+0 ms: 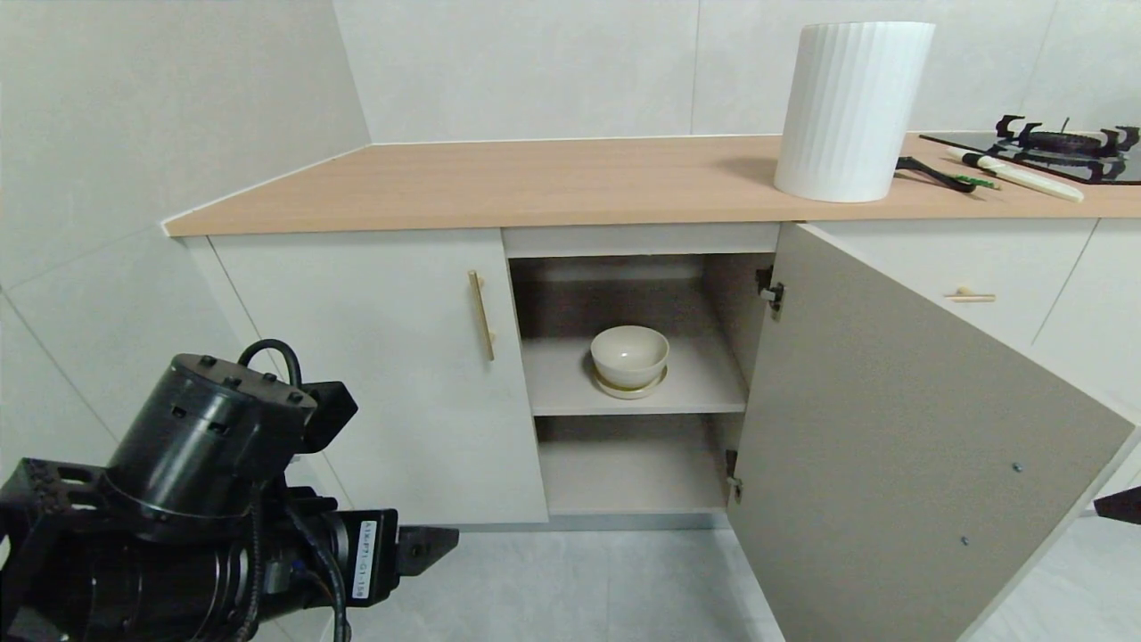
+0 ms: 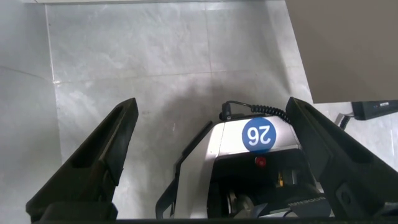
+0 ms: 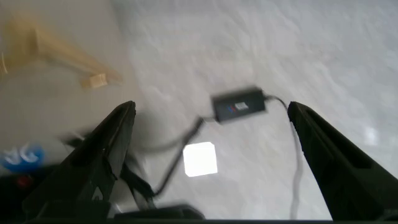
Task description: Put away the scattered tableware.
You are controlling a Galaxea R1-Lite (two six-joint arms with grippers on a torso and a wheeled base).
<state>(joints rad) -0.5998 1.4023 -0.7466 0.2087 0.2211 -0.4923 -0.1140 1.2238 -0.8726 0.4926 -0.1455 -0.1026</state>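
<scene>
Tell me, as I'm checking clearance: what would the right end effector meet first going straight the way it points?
Likely the floor, near the black adapter; nothing nearer shows, though depth is unclear.

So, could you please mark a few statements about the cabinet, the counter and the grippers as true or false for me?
1. The bowl sits on the upper shelf. True.
2. Both cabinet doors are shut. False: the right door stands open, and the left door is shut.
3. The white ribbed container stands on the countertop. True.
4. The left gripper holds a spoon. False: it is open and holds nothing.
5. The right gripper is shut on a plate. False: it is open, with nothing between its fingers.
</scene>
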